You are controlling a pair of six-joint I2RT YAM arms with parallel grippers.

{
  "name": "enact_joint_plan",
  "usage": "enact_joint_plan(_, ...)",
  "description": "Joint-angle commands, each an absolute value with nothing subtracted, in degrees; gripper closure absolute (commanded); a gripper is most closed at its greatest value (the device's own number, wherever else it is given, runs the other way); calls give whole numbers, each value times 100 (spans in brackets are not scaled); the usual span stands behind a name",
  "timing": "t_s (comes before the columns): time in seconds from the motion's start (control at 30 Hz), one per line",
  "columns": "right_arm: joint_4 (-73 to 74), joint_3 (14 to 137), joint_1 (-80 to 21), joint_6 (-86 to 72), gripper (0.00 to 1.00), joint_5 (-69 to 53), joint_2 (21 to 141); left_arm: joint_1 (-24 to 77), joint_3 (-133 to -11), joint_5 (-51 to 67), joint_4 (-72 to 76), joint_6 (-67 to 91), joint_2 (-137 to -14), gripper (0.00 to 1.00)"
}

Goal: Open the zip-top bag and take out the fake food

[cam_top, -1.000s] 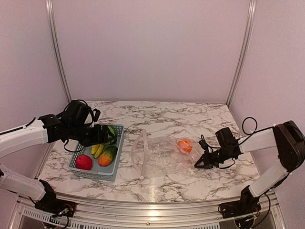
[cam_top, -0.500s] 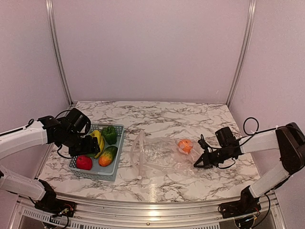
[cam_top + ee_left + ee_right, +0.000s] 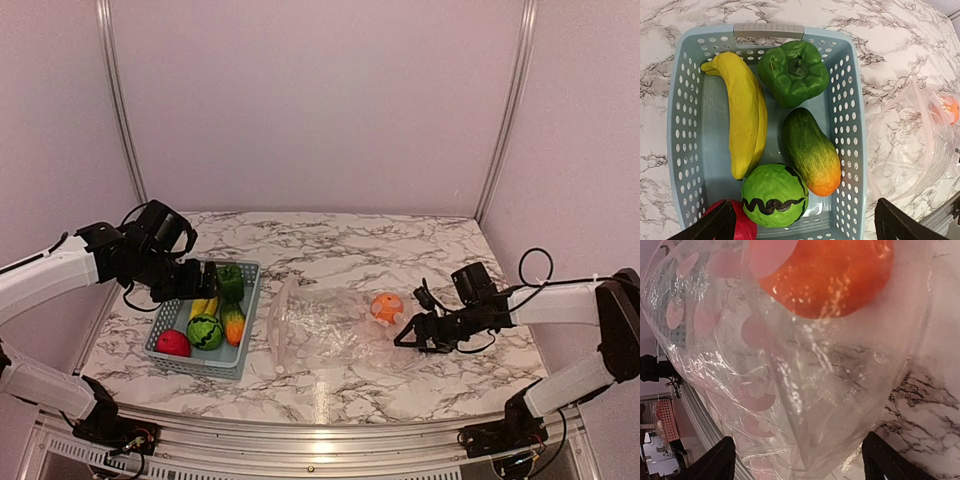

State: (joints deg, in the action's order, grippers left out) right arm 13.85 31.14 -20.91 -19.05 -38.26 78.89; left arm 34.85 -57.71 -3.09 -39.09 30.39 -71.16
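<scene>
Item 1: zip-top bag (image 3: 320, 330), clear, lay flat on the marble table (image 3: 400, 240) between basket (image 3: 767, 31) and right gripper (image 3: 805, 462); one orange (image 3: 386, 307) was inside, near its right end.
Item 2: the light blue basket held banana (image 3: 745, 115), green pepper (image 3: 792, 72), striped green ball (image 3: 775, 195), orange-green piece (image 3: 810, 150) and red fruit (image 3: 742, 227).
I logged the left gripper (image 3: 802, 225) spread wide above the basket, empty. The right gripper was spread wide with the bag's end between its fingers, not pinched.

Left wrist: your red fruit (image 3: 744, 226) is cut off by the bottom edge and sits partly behind the left fingers (image 3: 710, 227), tips only. Right wrist: you get the orange (image 3: 825, 275) cut at the top, blurred through the zip-top bag (image 3: 765, 390). Right fingers (image 3: 887, 460) show tips only; bag contact unclear.
</scene>
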Motion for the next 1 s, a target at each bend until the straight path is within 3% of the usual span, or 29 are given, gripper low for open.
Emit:
enact_joint_plan(0.0,1561,3305,-1926,-2040,10,-3793,7511,3480,-5884,-438,-3228,2942,-6957,1)
enact_joint_plan(0.47,1821,4217,-973,-1793,10,-3779,7881,3819,-6111,998,-1834,2893,-7780,1)
enact_joint_plan(0.8,1157,4664,-940,-1986,26,-4104,8920,4525,-6579,1231,-1633,2985,-9114,1)
enact_joint_plan(0.97,642,4533,-964,-2213,32,-4320,9249,4614,-6429,1052,-1383,3325,-9185,5)
